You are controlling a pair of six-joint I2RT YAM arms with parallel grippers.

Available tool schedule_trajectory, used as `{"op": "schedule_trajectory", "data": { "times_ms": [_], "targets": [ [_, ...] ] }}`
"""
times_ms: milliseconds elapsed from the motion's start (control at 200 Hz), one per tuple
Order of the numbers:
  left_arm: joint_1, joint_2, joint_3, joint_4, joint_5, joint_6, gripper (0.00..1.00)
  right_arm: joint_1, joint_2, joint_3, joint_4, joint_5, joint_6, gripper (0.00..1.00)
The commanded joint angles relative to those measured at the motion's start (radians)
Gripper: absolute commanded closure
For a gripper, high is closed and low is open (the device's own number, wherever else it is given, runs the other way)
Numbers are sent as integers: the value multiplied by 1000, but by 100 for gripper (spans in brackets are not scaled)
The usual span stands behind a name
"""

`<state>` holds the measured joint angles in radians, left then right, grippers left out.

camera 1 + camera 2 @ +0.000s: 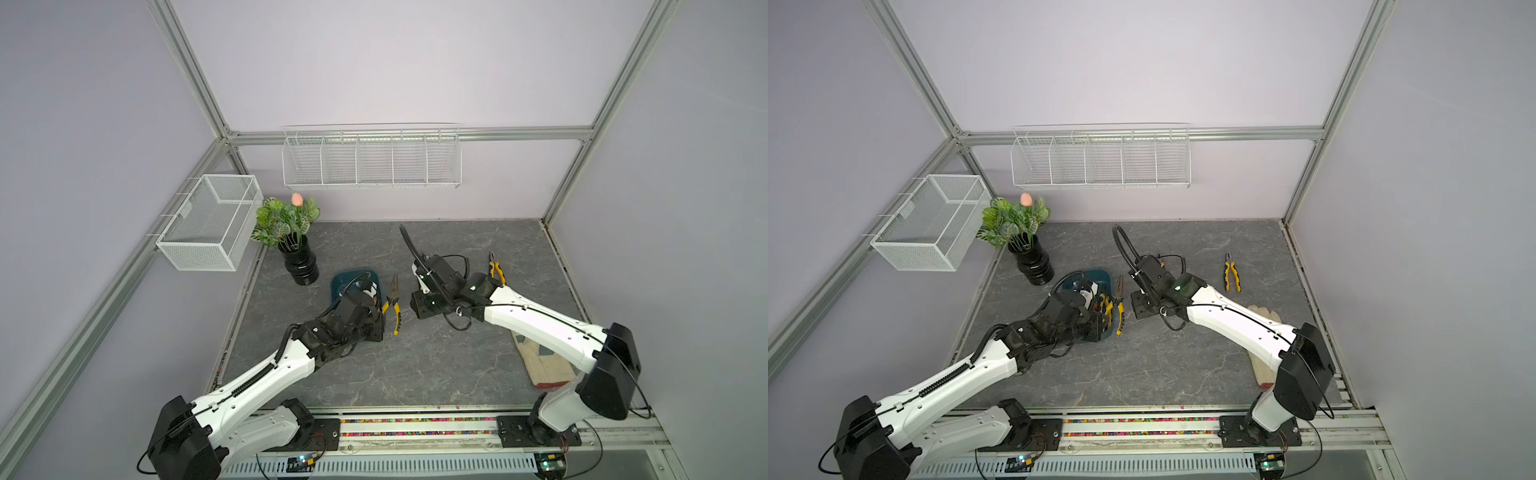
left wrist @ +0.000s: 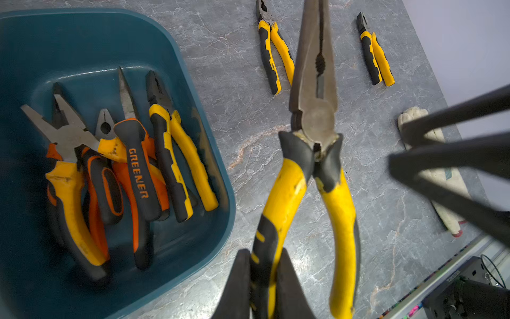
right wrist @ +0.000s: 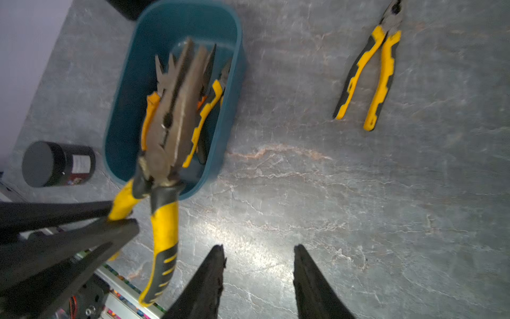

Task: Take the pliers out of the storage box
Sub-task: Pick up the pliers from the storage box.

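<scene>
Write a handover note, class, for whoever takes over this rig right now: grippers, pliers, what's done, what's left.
Left gripper: shut on one handle of the long-nosed pliers, held just outside the storage box.
Right gripper: open, empty, over bare table.
Done: two pliers lie on the table.
Left: set down the held pair; several pliers lie in the box.

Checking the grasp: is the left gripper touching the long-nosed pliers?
Touching. The left wrist view shows the left gripper closed on one handle of the long-nosed pliers, pinching it from both sides.
</scene>
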<state>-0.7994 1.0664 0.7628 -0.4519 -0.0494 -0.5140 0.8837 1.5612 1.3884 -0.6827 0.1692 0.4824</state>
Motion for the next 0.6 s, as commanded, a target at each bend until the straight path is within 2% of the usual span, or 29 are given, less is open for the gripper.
{"op": "schedule_trajectory", "data": {
  "times_ms": [0,280,440,595],
  "targets": [
    [-12,3,-15,73,-23,-13,100,-5,47,61,-28,21,2,53],
    [-45,13,-18,86,-68,-25,100,-6,249,290,-96,-20,134,49],
    [-75,10,-14,74,-153,-33,100,-2,357,431,-226,9,242,50],
    [-89,4,-10,65,-193,-35,100,5,379,429,-211,-8,305,55]
  ]
}}
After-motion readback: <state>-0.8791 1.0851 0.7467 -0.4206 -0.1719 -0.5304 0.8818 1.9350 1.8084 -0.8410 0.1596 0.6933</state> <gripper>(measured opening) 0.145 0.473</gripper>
